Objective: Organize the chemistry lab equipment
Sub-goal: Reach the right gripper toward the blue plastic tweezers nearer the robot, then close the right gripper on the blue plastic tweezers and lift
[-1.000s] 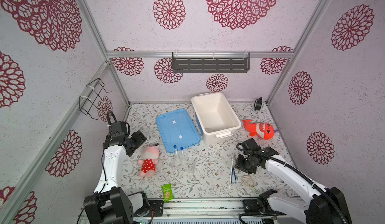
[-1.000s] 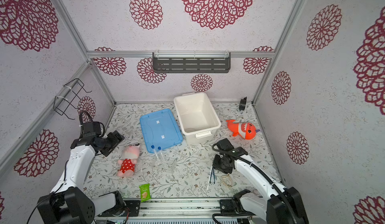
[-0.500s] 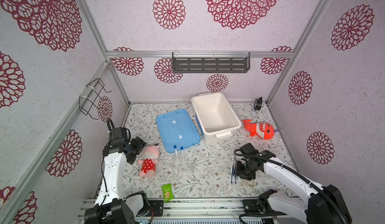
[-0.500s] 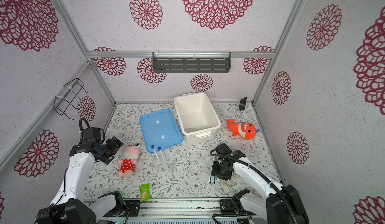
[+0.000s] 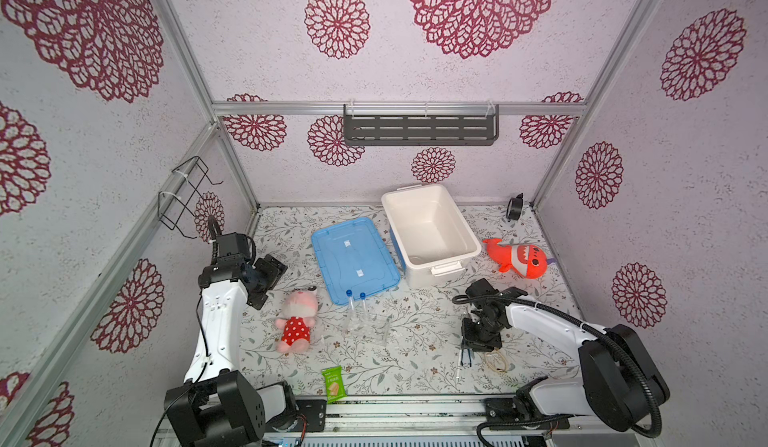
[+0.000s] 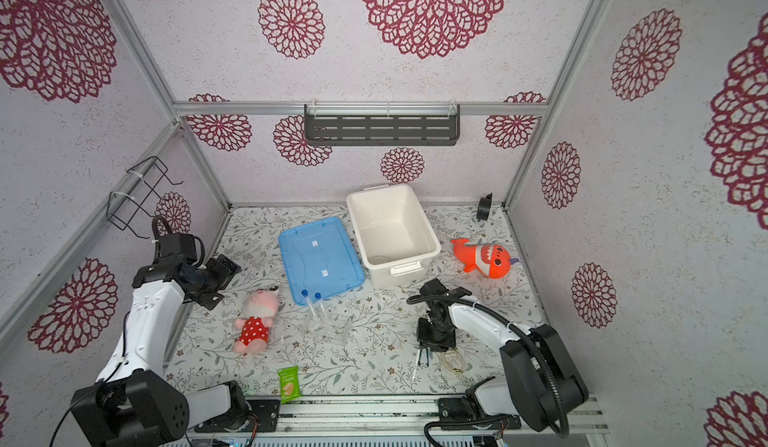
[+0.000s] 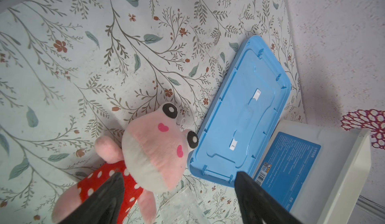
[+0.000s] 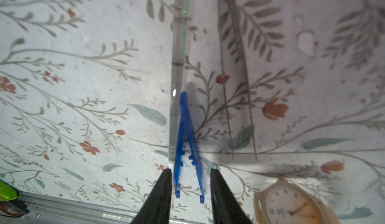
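2 capped tubes (image 5: 351, 301), 2 plushies (image 5: 297, 318), 1 bin (image 5: 419, 274), 1 lid (image 5: 353, 258), 1 tweezers (image 8: 184, 108)

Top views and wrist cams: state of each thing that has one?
white bin: upright, lid off.
blue lid: off, flat on the table beside the bin.
two tubes: capped, standing in a clear rack by the lid's near edge.
blue tweezers: flat on the table, tips spread.
right gripper: open, straddling the tweezers, not clamped.
left gripper: open, empty.
watch: lying face up.
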Motion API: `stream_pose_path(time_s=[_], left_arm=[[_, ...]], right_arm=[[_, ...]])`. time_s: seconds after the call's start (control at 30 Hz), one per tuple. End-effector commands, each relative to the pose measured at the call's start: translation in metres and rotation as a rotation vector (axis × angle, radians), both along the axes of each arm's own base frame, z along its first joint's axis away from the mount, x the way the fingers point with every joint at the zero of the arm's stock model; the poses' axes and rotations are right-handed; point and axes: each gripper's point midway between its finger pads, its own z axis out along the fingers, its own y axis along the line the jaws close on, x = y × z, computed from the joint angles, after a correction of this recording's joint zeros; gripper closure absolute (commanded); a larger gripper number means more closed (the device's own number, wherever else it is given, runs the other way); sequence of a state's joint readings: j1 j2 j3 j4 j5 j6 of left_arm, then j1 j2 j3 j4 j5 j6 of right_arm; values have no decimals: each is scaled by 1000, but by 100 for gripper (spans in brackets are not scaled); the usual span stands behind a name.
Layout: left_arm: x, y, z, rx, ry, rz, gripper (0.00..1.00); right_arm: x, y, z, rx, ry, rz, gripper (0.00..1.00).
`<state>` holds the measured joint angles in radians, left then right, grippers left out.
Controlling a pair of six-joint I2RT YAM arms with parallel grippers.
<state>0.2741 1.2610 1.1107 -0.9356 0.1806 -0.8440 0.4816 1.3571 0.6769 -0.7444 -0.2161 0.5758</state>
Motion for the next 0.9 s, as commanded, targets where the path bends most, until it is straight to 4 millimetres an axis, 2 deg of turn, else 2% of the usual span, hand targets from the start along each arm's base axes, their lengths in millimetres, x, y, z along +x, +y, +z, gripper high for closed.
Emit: stream_pose_path(time_s=[0.0,0.3,0.53,0.67,0.73,0.87], left_arm=[[9,2,6,23,0,13,14],[29,-7,7,8,8,-2,14],[34,-10,12,-8,8,-15,14],[29,-9,11,6,32,-23,14],[28,-9,10,7,36,-20,14],[24,-12,9,-6,37,-25,14]], right_arm=[[-2,-1,-1,-6,-7,40,68],[-9,-17,-11,-81,5,2,76],[-11,-23,-5,-103,9,-33,77],[-9,-23,0,-90,-16,-25,77],[-10,-26,-2,-106,-10,-15,76],[-8,-24,-2,-95,-18,-14,65]])
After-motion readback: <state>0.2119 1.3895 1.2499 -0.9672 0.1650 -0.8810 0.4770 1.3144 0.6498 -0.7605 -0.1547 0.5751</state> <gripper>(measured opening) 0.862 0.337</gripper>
